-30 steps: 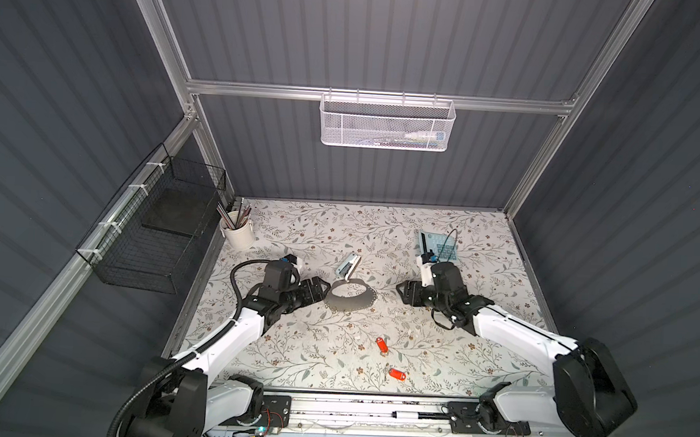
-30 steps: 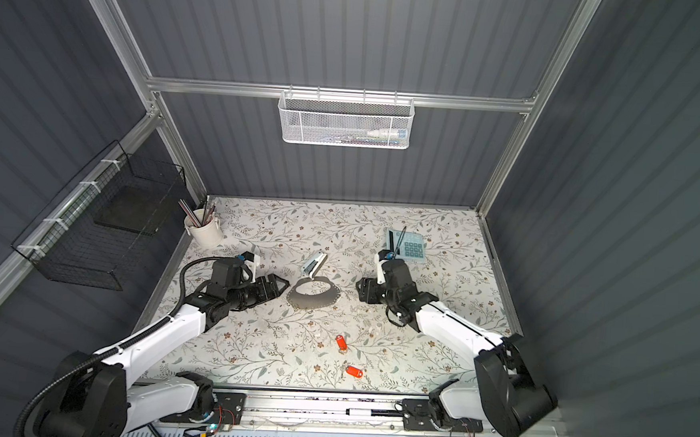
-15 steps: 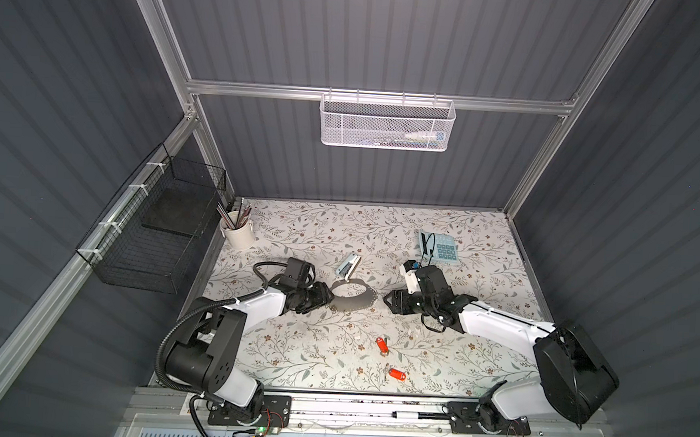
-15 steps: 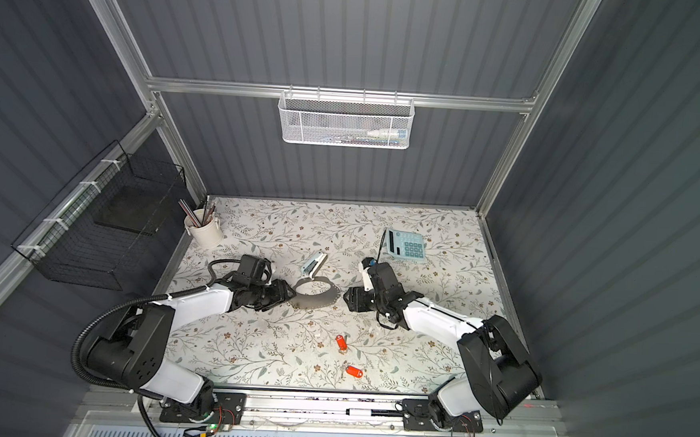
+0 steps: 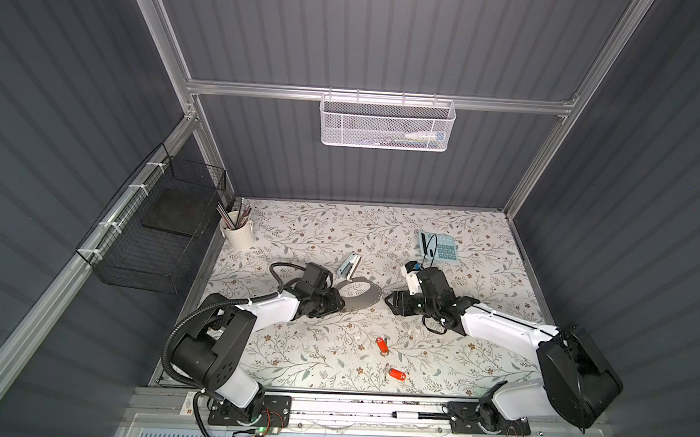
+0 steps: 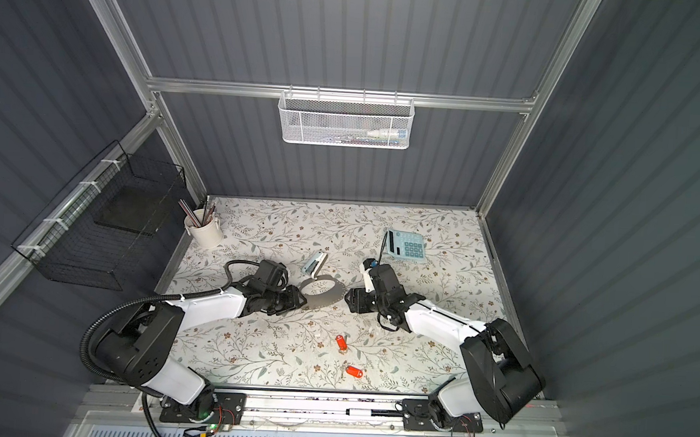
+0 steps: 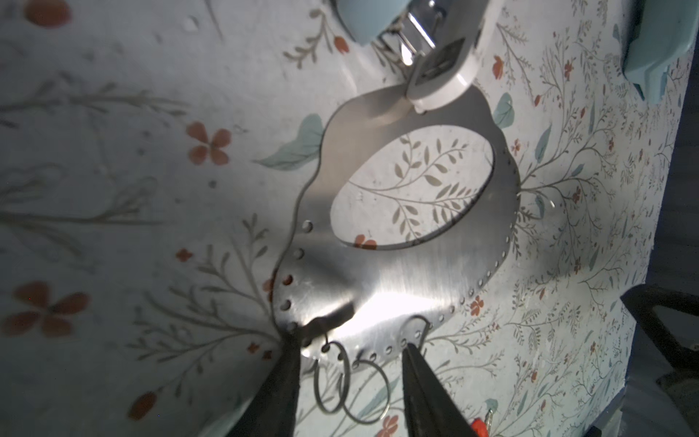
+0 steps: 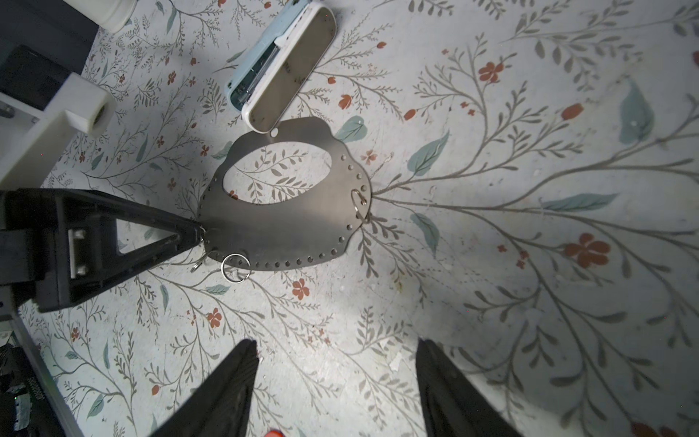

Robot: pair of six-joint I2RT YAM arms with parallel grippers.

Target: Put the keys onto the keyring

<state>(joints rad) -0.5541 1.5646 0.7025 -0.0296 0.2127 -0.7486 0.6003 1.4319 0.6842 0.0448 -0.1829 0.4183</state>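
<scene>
Keyring (image 5: 367,303) lying flat at mid-table (image 5: 311,350), on a floral-print cover. Dark ribbed wall panels in an aluminium frame enclose the cell. Small wire rings (image 7: 329,378) hang from holes in the keyring's rim.

Pale blue stapler (image 5: 348,266) just beyond the keyring, one end resting on the far rim. Two red keys (image 5: 381,344) on the keyring's robot-base side, well apart from it, loose and separate from each other. Pale calculator (image 5: 440,246) beyond and right of the keyring.

At the keyring's left rim, left claw (image 7: 350,359) released: fingers apart, tips touching the rim, two wire rings between them. Just right of the keyring, right claw (image 8: 336,363) released and empty, over bare table.

White cup (image 5: 237,231) beyond and left of the keyring, holding pencils. White mesh basket (image 5: 385,124) on the back rail above the keyring, holding a pale tube-like item. Black wire basket (image 5: 160,224) on the left wall, holding a dark flat slab.
</scene>
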